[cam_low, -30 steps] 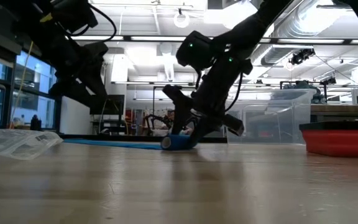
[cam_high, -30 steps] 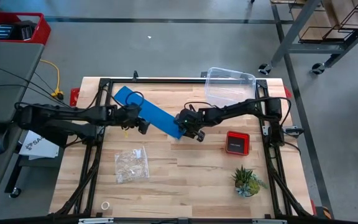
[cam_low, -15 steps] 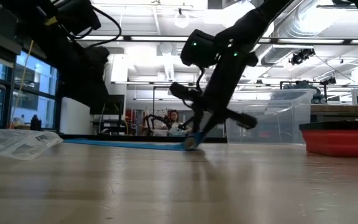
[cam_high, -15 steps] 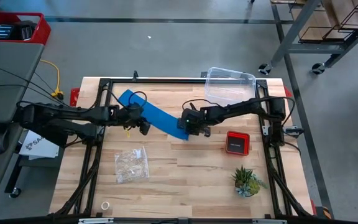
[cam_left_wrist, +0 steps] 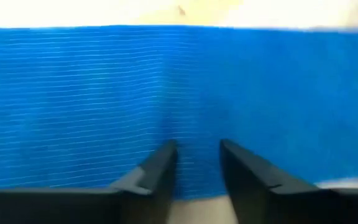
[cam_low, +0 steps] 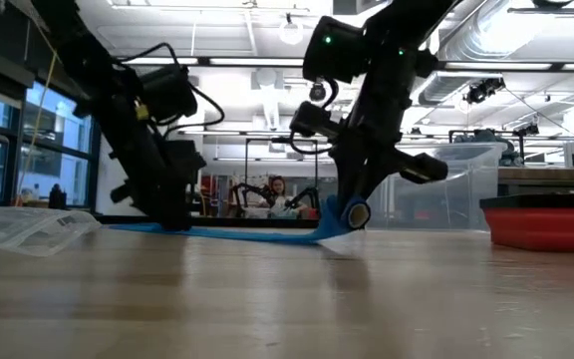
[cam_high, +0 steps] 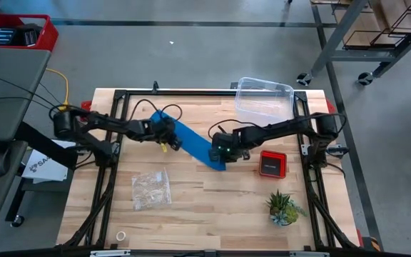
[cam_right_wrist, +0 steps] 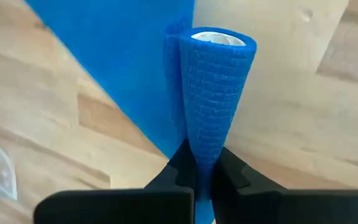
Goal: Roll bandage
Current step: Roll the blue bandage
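The bright blue bandage [cam_high: 191, 139] lies slantwise across the middle of the table as a flat strip. Its near-right end is wound into a small roll [cam_right_wrist: 213, 81] around a pale core. My right gripper [cam_high: 220, 151] is shut on that roll. My left gripper [cam_high: 170, 141] stands over the strip's far-left part and reaches down to it in the low view [cam_low: 172, 214]. Its two fingers stand a narrow gap apart over the blue weave [cam_left_wrist: 104, 93]. My left gripper comes from above, and its fingertips [cam_left_wrist: 166, 155] stand on the flat strip near its near edge. The strip lies on the table under them. My right gripper pinches the roll's near end [cam_right_wrist: 202, 146] between its two fingers, squeezing it to a cone. The roll sticks out beyond the fingertips. The fingers come slanting down from the table's right. The roll [cam_low: 352, 212] is tipped up, and the strip trails flat from it.
A clear box [cam_high: 264, 96] stands at the far right. A red-and-black square device [cam_high: 272, 163] lies just right of my right gripper. A crinkled clear bag [cam_high: 150, 189] lies near left, a small plant [cam_high: 284, 207] near right, and a small ring [cam_high: 120, 235] at the near-left edge.
My right gripper has taken hold of the rolled end and carried it toward the table's near-right, tipping it up. The whole strip has slid after it, its far-left end drawn in. My left gripper has come down onto the strip.
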Robot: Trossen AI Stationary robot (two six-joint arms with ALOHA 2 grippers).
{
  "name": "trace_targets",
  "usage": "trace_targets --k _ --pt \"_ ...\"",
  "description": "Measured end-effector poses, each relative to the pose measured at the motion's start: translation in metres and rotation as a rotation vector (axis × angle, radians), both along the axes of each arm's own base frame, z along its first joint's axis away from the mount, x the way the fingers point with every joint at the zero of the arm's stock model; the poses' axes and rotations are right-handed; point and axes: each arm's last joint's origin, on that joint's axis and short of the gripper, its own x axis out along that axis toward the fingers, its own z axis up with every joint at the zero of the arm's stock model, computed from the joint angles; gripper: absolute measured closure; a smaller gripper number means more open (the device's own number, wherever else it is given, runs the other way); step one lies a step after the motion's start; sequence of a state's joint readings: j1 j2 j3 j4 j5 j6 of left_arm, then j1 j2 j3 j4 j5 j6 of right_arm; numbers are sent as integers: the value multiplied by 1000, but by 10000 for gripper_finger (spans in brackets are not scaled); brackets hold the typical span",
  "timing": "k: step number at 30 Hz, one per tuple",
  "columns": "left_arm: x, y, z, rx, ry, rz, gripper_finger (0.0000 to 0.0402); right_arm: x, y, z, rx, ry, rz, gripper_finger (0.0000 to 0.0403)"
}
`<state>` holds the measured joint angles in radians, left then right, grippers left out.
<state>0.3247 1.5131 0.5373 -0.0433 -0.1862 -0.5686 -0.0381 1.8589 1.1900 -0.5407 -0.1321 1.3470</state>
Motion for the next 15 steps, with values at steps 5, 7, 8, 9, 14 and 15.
trace_targets --k 5,7,8,9,14,15 --pt "2 5 -1 14 -24 16 388 0 5 0 -2 3 -2 398" --pt "0 4 -1 10 -9 17 391 0 5 0 -2 6 -2 398" --pt "-1 4 -2 2 2 18 395 -1 5 0 -6 11 -4 398" --pt "-2 3 -3 -11 18 20 398 -1 5 0 -12 18 -6 398" --pt "-5 -10 -5 -66 74 16 399 -2 -3 -1 -19 30 -29 398" --pt "-5 -12 -5 -78 71 23 400 -3 -4 -1 -19 30 -33 398"
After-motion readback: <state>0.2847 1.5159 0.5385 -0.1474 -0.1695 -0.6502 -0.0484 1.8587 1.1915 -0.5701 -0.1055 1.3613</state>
